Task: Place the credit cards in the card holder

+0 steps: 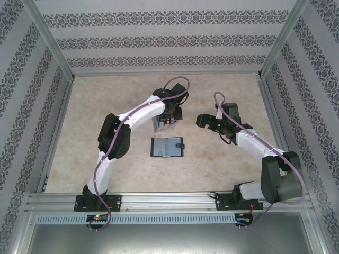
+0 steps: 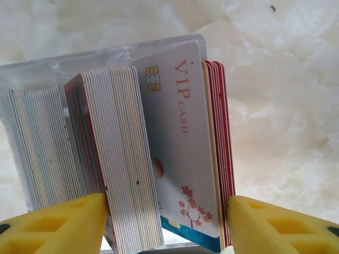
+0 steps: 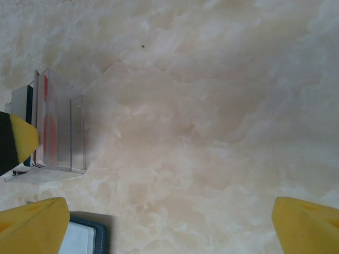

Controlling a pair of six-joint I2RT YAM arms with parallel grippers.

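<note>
The credit cards (image 2: 180, 148) stand on edge in a clear plastic rack (image 2: 32, 74). A white VIP card with red blossoms faces me, between a striped-edged stack and several red cards. My left gripper (image 2: 167, 217) reaches down into the rack (image 1: 159, 126). Its yellow pads flank the bunch on both sides, but it is not yet shut on the cards. The card holder (image 1: 167, 147), navy blue, lies open and flat just in front of the rack, and its corner (image 3: 85, 238) shows in the right wrist view. My right gripper (image 3: 169, 222) hovers open over bare table, to the right of the rack (image 3: 74, 132).
Another stack of cards (image 2: 42, 148) stands in the rack's left part, outside the pads. Patterned walls and metal posts (image 1: 58, 63) enclose the marbled table (image 1: 106, 100). The right gripper (image 1: 202, 120) is close to the left one (image 1: 168, 120).
</note>
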